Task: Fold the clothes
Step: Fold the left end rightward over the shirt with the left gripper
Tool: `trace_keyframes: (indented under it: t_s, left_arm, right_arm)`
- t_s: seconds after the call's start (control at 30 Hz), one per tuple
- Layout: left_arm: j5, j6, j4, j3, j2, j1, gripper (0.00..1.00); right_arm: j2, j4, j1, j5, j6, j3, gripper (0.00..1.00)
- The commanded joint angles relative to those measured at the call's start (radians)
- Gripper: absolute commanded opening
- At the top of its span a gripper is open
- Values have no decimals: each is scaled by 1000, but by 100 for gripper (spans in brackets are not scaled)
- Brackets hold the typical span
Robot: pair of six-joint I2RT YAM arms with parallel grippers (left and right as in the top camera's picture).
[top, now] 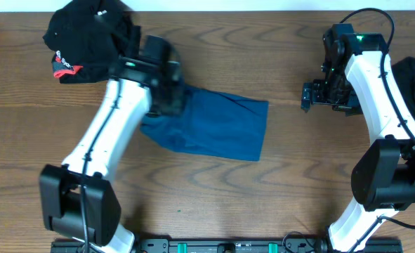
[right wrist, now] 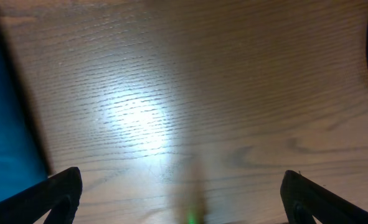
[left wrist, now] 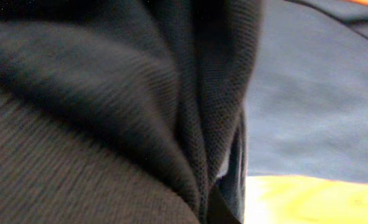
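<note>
Nearest, the teal shirt [top: 218,126] lies at the centre of the table [top: 298,183], already doubled into a rough rectangle. The left gripper [top: 166,102] sits on its 10 o'clock corner with its jaws pressed together. Bunched knit cloth fills the wrist view and hides the fingers, so it is probably pinching that corner to carry over the next fold. Further out at 2 o'clock, the right gripper [top: 307,97] hangs over bare wood, its fingers [right wrist: 62,190] spread wide and holding nothing, likely kept clear of the fold. Farthest, the black garment with red-and-white trim [top: 88,31] is heaped at 11 o'clock and the dark garment [top: 414,81] at 3 o'clock, both awaiting folding.
</note>
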Motion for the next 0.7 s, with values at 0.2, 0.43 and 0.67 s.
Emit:
trace_keyframes:
  t_s: [0.2, 0.43, 0.67]
  left_arm:
    - [-93, -197, 46, 23, -17, -246, 6]
    - [-92, -246, 129, 23, -17, -344, 6]
    - [-92, -256, 191, 23, -16, -404, 8]
  right_arm:
    - [11, 33, -40, -149, -34, 15, 99]
    - [11, 34, -49, -178, -52, 15, 99]
    - [11, 41, -49, -198, -59, 14, 99]
